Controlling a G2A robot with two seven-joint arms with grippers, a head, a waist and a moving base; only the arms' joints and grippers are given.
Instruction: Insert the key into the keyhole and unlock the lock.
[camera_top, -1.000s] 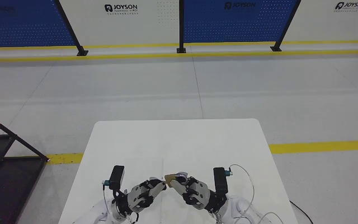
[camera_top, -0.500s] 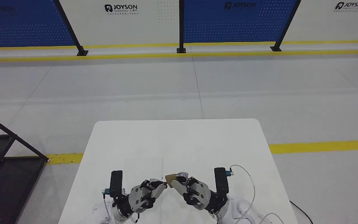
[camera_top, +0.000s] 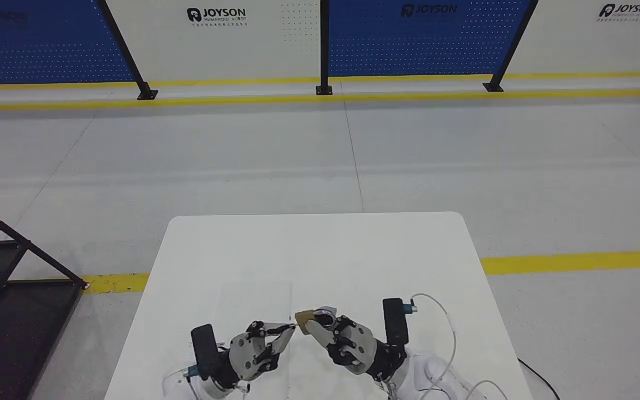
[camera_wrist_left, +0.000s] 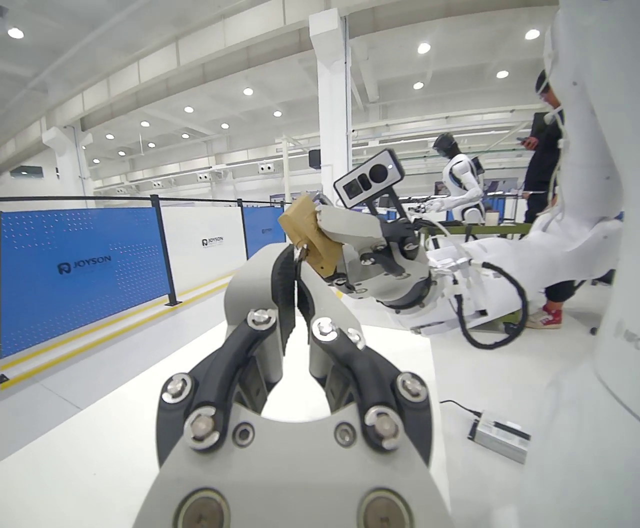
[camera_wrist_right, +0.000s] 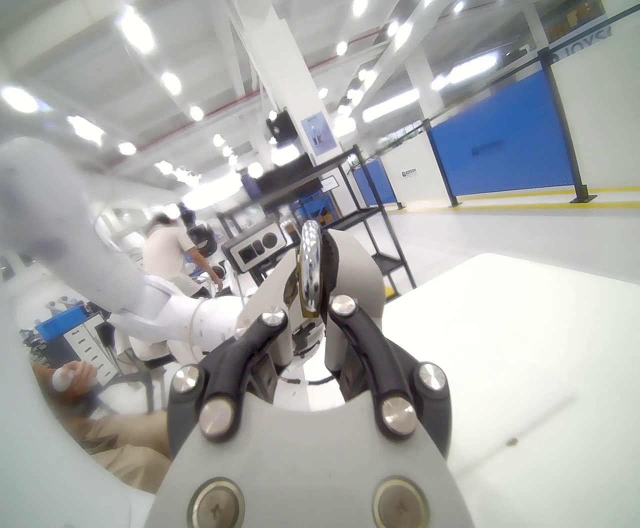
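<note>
Over the last second your left gripper (camera_wrist_left: 295, 261) has rolled at the wrist. In the top view its wrist camera (camera_top: 203, 345) has swung back toward the near edge of the table (camera_top: 300, 250), while its fingertips have stayed at the same spot against the lock (camera_wrist_left: 306, 232). The right gripper (camera_wrist_right: 312, 265) and the lock have not shifted in that time. A twist with no travel suggests the key (camera_wrist_left: 298, 253) is already seated in the keyhole and is now being turned, so you are probably in the unlocking step rather than the insertion. The keyhole itself is hidden behind the fingers, so treat that as a judgement. The left gripper is closed almost fully, with only a thin gap between its ribbed pads, and it pinches a small sliver of metal that I take for the key, its tip touching the brass body. The right gripper is clamped shut on the lock around the chrome shackle (camera_wrist_right: 310, 260) and holds it up off the table, just above the near edge and between the 2 arms. You cannot yet tell whether the shackle has sprung free. By count you have 1 lock, 1 key, 2 grippers and 1 table.
</note>
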